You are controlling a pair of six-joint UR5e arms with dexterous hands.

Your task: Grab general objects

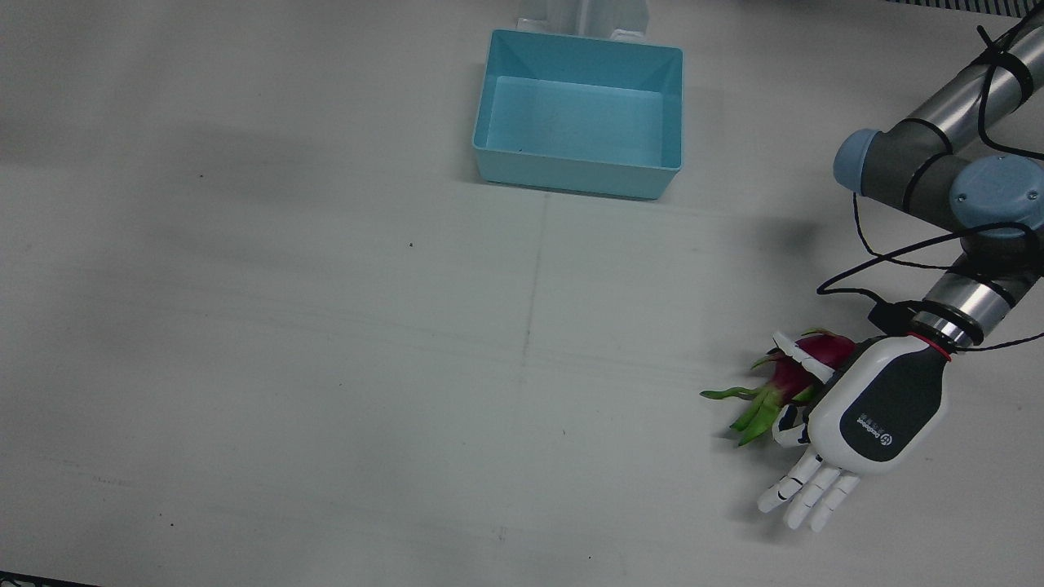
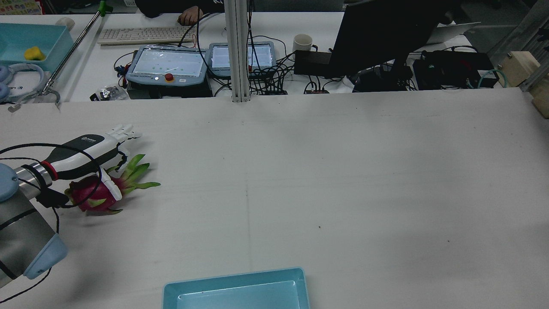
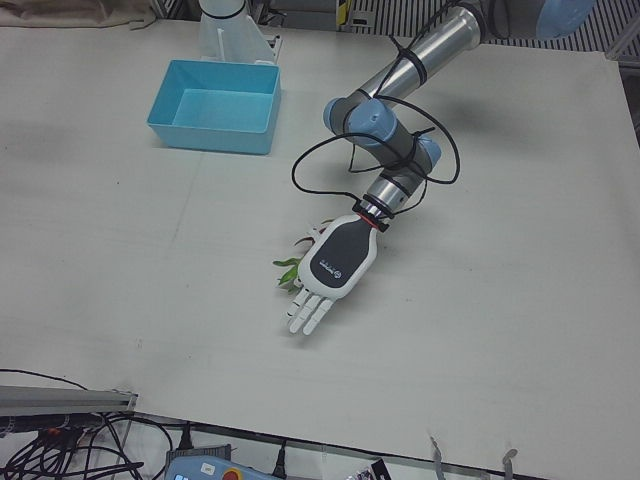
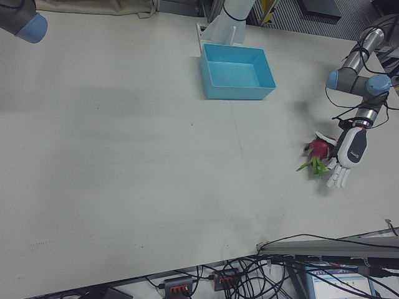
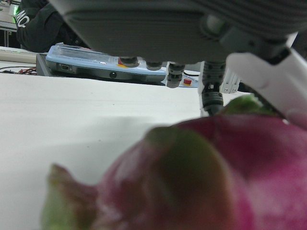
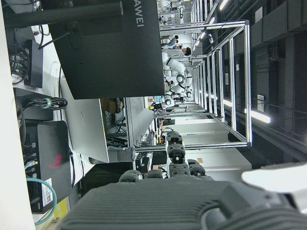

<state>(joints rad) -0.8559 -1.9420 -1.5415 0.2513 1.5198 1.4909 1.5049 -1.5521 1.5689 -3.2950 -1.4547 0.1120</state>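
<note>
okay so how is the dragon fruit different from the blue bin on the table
The dragon fruit is magenta with green leafy tips; the bin is plain light blue. The fruit is rounded and much smaller; the bin is a boxy open tray with nothing in it. The fruit lies under the left hand, whose thumb curls over it; the bin stands alone, far from the hand. Both rest on the white table.

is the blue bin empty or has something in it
Empty: the blue bin shows only its bare floor in the front view, and the dragon fruit lies out on the table.
</note>
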